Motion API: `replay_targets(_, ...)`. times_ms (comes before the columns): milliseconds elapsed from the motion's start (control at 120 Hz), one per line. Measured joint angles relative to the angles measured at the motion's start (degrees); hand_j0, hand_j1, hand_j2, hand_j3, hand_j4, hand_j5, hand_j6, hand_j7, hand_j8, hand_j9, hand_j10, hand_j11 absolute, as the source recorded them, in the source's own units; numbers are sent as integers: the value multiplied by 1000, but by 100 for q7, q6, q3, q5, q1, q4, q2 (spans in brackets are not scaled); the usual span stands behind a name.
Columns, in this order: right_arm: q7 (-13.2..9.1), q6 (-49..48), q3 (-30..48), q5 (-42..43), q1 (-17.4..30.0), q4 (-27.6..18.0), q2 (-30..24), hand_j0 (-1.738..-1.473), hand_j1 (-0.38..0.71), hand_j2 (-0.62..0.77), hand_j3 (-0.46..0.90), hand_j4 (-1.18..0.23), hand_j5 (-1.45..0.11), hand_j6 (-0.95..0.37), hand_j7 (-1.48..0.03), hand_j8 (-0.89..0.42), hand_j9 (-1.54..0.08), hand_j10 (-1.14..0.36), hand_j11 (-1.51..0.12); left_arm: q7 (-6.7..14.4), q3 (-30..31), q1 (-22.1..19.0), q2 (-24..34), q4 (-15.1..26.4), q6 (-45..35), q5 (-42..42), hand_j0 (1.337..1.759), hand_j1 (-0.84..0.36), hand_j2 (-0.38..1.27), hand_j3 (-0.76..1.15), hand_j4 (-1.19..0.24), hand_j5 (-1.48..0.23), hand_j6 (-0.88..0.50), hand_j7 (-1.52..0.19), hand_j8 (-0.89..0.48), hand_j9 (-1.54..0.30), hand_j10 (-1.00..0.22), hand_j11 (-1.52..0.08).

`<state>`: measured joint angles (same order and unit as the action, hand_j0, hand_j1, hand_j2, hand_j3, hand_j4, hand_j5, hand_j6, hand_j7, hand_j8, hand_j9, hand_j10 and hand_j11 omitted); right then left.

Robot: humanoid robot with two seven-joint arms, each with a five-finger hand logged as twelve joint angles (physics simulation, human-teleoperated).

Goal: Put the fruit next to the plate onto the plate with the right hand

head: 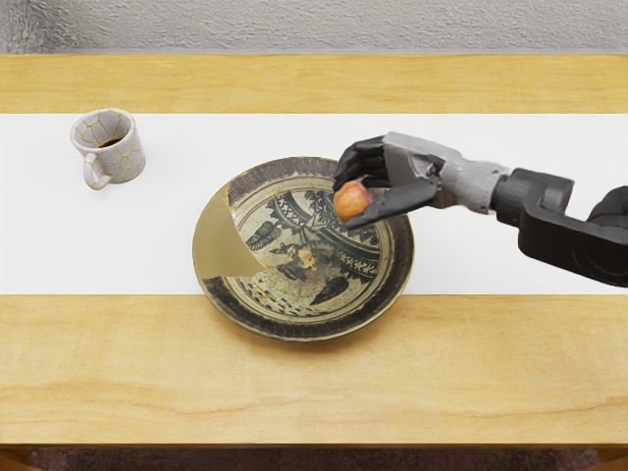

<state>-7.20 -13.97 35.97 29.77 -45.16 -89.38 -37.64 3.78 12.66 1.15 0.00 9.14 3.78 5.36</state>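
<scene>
Over on the left a small crackle-glazed mug (108,147) stands on the white runner (118,245) that crosses the wooden tabletop (294,383), well apart from everything else.

In the middle sits the plate (294,329), dark and ornately painted, with a plain golden wedge on its left side. Nothing lies in it yet.

Just right of the plate's centre, the fruit (351,200) is up off the surface. It is small, round and reddish-orange, and it hangs over the plate's upper right part. The right robot hand (388,182) has it. The fingers are curled round from above and behind, and the thumb is closed underneath, so the fruit is pinched at its widest part. Its arm reaches in from the right edge.

I would guess the fruit is light and firm with a smooth skin that could slip, and round enough to roll once let go. A grip across its middle looks right. Setting it low near the plate's dished centre should stop it wandering, and the plate looks breakable, so no dropping.
</scene>
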Motion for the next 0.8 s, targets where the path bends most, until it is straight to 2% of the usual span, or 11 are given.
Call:
replay_targets(192, -264, 178, -72, 1101, -123, 7, 559, -1655, 283, 261, 0, -705, -920, -611, -917, -438, -911, -511, -889, 0, 0, 1, 0, 0, 0, 0, 1658, 56, 48, 0, -245, -318, -245, -318, -245, -318, -245, -318)
replay_targets(400, -574, 218, -299, 2064, -249, 105, 923, -1654, 304, 282, 0, -705, -920, -598, -917, -425, -913, -500, -897, 0, 0, 0, 0, 0, 0, 0, 1658, 55, 49, 0, -245, -318, -245, -318, -245, -318, -245, -318)
replay_targets(617, -882, 583, -1151, 2370, -907, 258, 1245, -1654, 309, 288, -1, -704, -917, -596, -915, -423, -911, -495, -898, 0, 0, 0, 0, 0, 0, 0, 1658, 55, 49, 0, -245, -318, -245, -318, -245, -318, -245, -318)
replay_targets(800, -1015, 704, -1380, 2400, -1101, 292, 1329, -1654, 309, 286, -1, -692, -896, -601, -898, -429, -893, -499, -883, 0, -1, 5, 0, 0, 0, 0, 1658, 55, 49, 0, -245, -318, -245, -318, -245, -318, -245, -318)
